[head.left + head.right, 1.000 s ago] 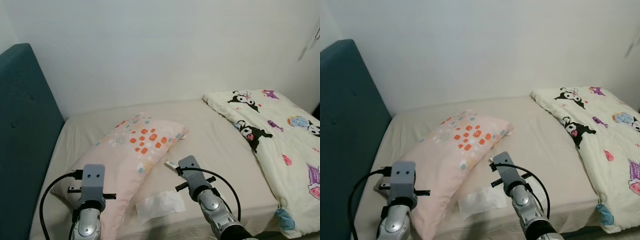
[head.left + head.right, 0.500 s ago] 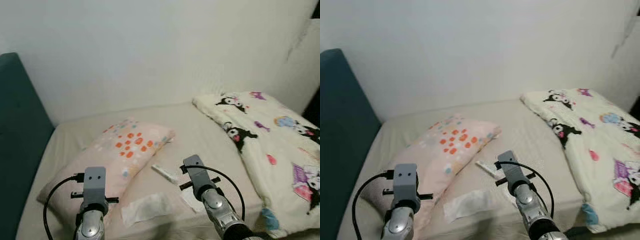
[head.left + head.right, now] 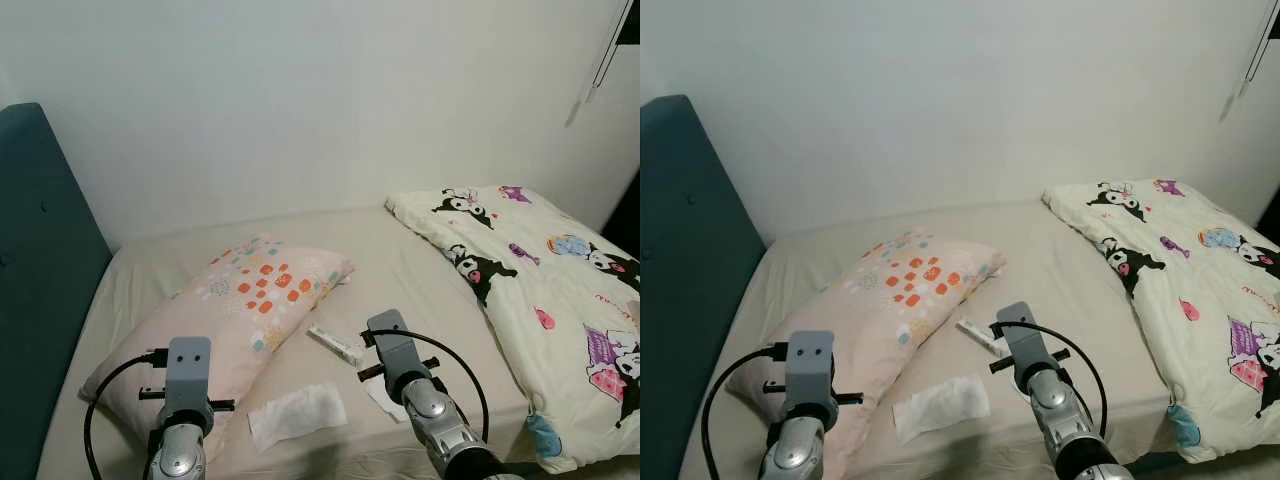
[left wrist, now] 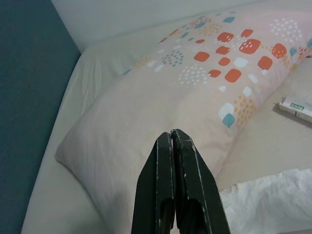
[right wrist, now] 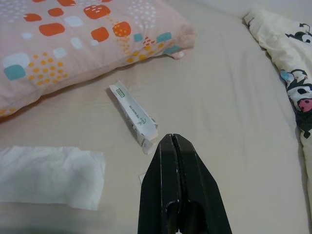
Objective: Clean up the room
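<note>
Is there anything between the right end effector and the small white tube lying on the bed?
Nothing visible stands between them. The right end effector, shut and empty, hovers just short of the white tube, with bare sheet in between. The pillow and the tissue lie off to the sides.

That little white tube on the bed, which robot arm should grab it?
Probably the right. The right gripper points at the tube, shut, just short of it. The left gripper, also shut, hovers over the pillow, farther away.
</note>
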Tool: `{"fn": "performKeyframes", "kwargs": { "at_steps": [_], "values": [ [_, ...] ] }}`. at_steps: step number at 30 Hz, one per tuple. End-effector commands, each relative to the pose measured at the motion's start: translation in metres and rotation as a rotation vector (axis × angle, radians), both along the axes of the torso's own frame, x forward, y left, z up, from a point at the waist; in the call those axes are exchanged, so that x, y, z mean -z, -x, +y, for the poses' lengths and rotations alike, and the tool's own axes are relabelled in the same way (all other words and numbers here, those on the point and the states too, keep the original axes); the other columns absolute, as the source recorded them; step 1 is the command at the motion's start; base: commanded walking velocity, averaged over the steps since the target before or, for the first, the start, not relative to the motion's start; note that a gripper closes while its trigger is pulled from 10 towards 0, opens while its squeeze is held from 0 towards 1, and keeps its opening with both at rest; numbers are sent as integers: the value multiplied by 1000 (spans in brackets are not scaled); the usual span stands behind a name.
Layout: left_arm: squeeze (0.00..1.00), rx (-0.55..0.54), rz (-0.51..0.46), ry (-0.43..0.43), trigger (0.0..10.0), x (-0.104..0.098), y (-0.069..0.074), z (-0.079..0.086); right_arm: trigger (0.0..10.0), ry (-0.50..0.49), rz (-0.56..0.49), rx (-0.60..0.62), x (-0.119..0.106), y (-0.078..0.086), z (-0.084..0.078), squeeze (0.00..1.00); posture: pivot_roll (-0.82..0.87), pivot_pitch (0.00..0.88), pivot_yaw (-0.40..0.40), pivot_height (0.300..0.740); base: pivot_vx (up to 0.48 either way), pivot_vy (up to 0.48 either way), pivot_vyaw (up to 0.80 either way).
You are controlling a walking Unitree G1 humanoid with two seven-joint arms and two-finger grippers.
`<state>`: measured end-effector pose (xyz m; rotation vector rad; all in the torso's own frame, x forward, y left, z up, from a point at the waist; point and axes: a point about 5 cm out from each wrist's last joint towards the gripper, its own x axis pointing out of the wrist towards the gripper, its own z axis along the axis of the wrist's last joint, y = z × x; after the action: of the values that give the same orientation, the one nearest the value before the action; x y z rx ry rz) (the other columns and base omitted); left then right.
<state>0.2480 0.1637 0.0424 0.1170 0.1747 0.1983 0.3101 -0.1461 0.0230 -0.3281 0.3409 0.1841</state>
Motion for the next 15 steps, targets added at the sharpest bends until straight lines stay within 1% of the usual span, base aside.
{"fn": "performKeyframes", "kwargs": {
  "at_steps": [1, 7, 9, 12, 14, 15],
  "values": [
    [0, 7, 8, -21, 10000, 1, 1, 3, 10000, -8, 21, -2, 4, 3, 2, 0, -1, 0, -8, 665, 0, 0, 0],
    [0, 26, 15, -30, 10000, 1, 2, 1, 10000, -28, 20, -9, 3, 2, 4, 0, 5, 0, -4, 641, 0, 0, 0],
    [0, 32, 19, -32, 10000, 2, 2, 1, 10000, -40, 20, -5, 2, 2, 5, 0, 5, 0, -1, 641, 0, 0, 0],
    [0, 62, 28, -47, 10000, 2, 1, 1, 10000, -98, 20, 24, 0, -1, 7, 0, 10, 8, 2, 641, 0, 0, 0],
    [0, 62, 28, -47, 10000, 2, 1, 1, 10000, -98, 20, 24, 0, -1, 7, 0, 10, 8, 2, 641, 0, 0, 0],
    [0, 81, 31, -50, 10000, 3, 0, 2, 10000, -103, 17, 32, -1, -2, 8, 0, 12, 10, 3, 641, 0, 0, 0]
  ]
}}
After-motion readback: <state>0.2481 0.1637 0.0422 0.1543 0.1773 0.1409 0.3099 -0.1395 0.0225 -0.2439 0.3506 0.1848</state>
